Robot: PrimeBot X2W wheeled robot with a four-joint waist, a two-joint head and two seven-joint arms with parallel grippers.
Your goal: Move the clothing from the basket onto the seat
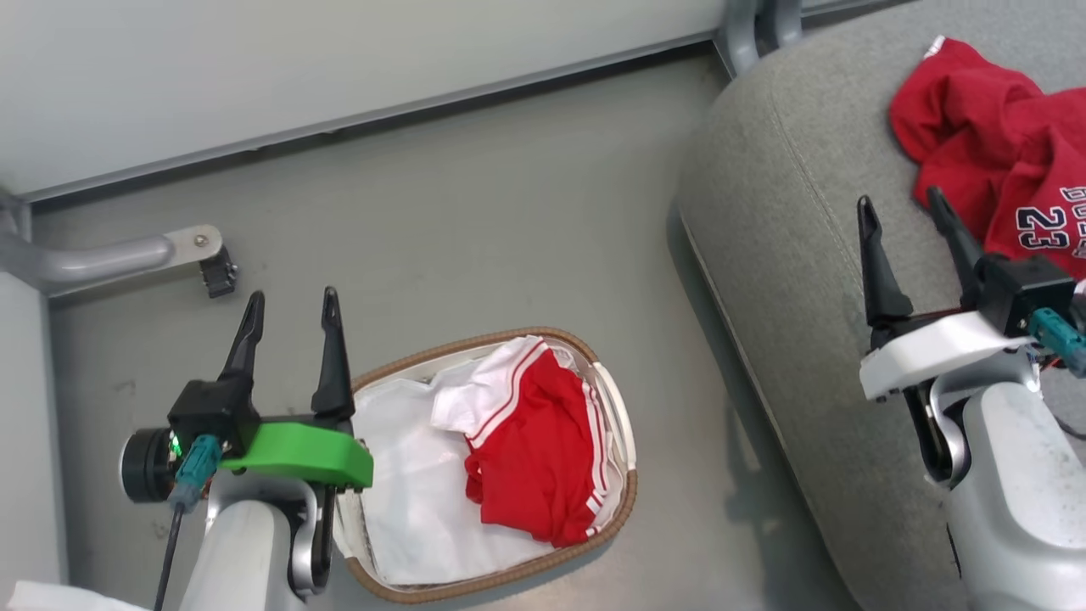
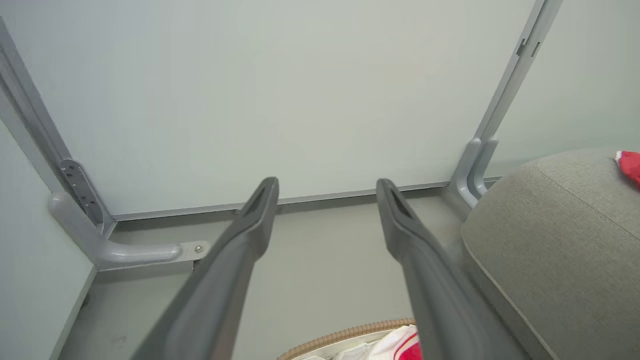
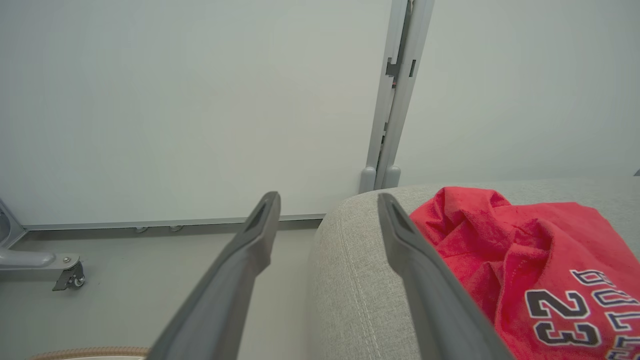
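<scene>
A red garment with white panels and striped trim [image 1: 530,441] lies in the oval basket [image 1: 624,501] on the floor. Another red garment printed "23" [image 1: 1001,161] lies crumpled on the grey seat [image 1: 789,221]. My left gripper [image 1: 293,310] is open and empty, hovering just left of the basket. My right gripper [image 1: 904,212] is open and empty above the seat, beside the red garment. In the right wrist view the garment [image 3: 525,260] lies right of my fingers [image 3: 410,260]. The left wrist view shows the basket rim [image 2: 345,335] and the seat [image 2: 560,250].
A pale wall [image 1: 297,59] with a floor rail runs along the back. A grey metal bracket with a small caster [image 1: 170,255] sticks out at the left. A metal post [image 1: 755,25] stands behind the seat. Grey floor [image 1: 475,221] separates basket and seat.
</scene>
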